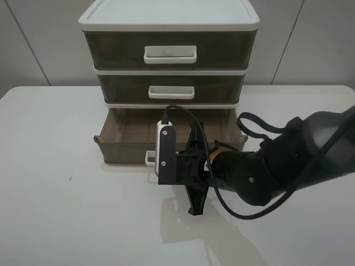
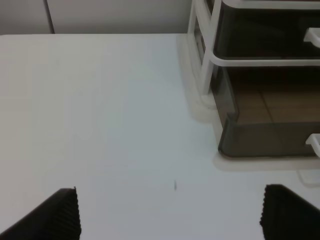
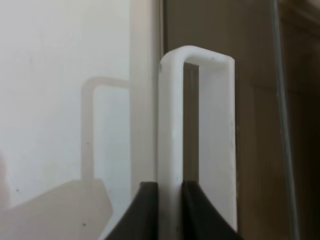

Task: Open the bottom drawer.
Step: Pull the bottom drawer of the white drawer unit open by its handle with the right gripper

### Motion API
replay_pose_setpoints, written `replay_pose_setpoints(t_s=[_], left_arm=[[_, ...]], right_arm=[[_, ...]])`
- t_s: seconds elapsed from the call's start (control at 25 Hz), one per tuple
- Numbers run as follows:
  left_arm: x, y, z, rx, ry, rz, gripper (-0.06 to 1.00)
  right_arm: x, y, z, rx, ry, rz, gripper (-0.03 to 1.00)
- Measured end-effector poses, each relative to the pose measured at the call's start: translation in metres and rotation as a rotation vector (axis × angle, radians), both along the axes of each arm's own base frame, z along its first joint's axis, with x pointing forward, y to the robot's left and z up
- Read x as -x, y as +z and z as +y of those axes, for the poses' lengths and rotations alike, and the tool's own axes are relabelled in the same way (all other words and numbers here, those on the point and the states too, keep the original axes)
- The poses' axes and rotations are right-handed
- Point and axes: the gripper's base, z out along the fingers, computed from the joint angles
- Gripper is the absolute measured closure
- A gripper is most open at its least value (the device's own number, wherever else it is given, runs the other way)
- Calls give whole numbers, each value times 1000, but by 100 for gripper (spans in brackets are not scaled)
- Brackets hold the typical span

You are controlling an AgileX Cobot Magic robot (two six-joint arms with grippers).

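Note:
The bottom drawer [image 1: 127, 145] of the white-framed three-drawer unit [image 1: 168, 22] is pulled partway out over the table and looks empty inside. Its white loop handle [image 1: 150, 158] shows at the front, mostly behind my right arm. My right gripper [image 3: 170, 190] is shut on that handle [image 3: 170, 125]; the bar sits pinched between the two dark fingertips [image 3: 145, 210]. In the exterior view the right gripper [image 1: 191, 160] sits right at the drawer front. My left gripper [image 2: 170, 215] is open, over bare table left of the unit; the drawer corner [image 2: 265, 140] lies ahead of it.
The middle drawer [image 1: 171, 88] and top drawer [image 1: 169, 51] are closed. The white table [image 1: 66, 210] spreads in front and to the left of the unit. My right arm [image 1: 277, 166] stretches in from the right.

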Motion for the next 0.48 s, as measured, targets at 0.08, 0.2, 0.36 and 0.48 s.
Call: replay_pose_setpoints(t_s=[0.08, 0.2, 0.36, 0.48], left_arm=[[0, 0, 0, 0, 0, 0, 20], [0, 0, 0, 0, 0, 0, 20], [0, 0, 0, 0, 0, 0, 20], [0, 0, 0, 0, 0, 0, 20]], right_arm=[[2, 0, 2, -1, 0, 6, 86], [5, 0, 4, -6, -7, 16, 86], [10, 1, 6, -7, -4, 41, 87], [14, 2, 7, -3, 1, 62, 87]])
